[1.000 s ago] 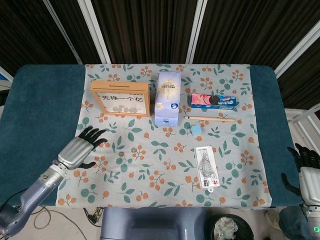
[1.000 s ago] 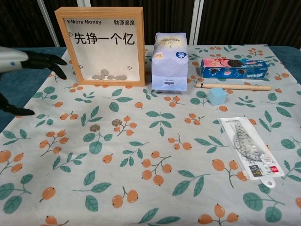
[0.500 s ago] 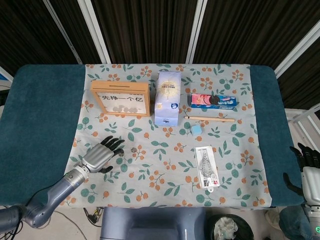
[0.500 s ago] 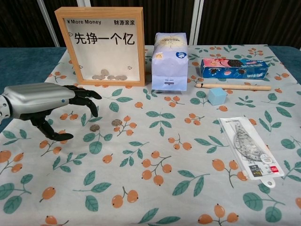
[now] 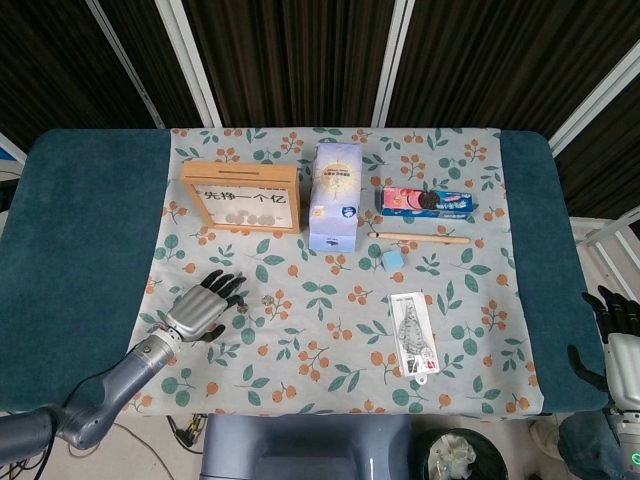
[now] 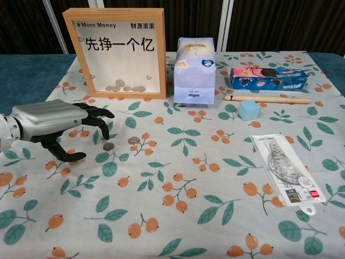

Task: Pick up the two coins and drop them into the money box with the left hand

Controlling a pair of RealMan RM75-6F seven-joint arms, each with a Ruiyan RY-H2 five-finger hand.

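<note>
Two coins lie on the floral cloth, one (image 6: 109, 146) on the left and one (image 6: 133, 140) just right of it; the right one (image 5: 267, 298) also shows in the head view. My left hand (image 6: 54, 121) hovers low just left of them, its dark fingers (image 6: 99, 116) apart and curved above the left coin and its thumb (image 6: 64, 154) below; it holds nothing. The wooden-framed money box (image 6: 121, 12) stands upright behind it, with several coins inside. My right hand (image 5: 620, 340) is at the far right edge, off the table, with its fingers apart and nothing in it.
A blue-white bag (image 6: 195, 70) stands right of the money box. Further right are a cookie box (image 6: 268, 78), a wooden stick (image 6: 267, 99), a blue cube (image 6: 248, 110) and a packaged ruler set (image 6: 285, 172).
My left hand has swung in from the left edge onto the cloth and come down beside the coins. The coins and the right hand have stayed put.
</note>
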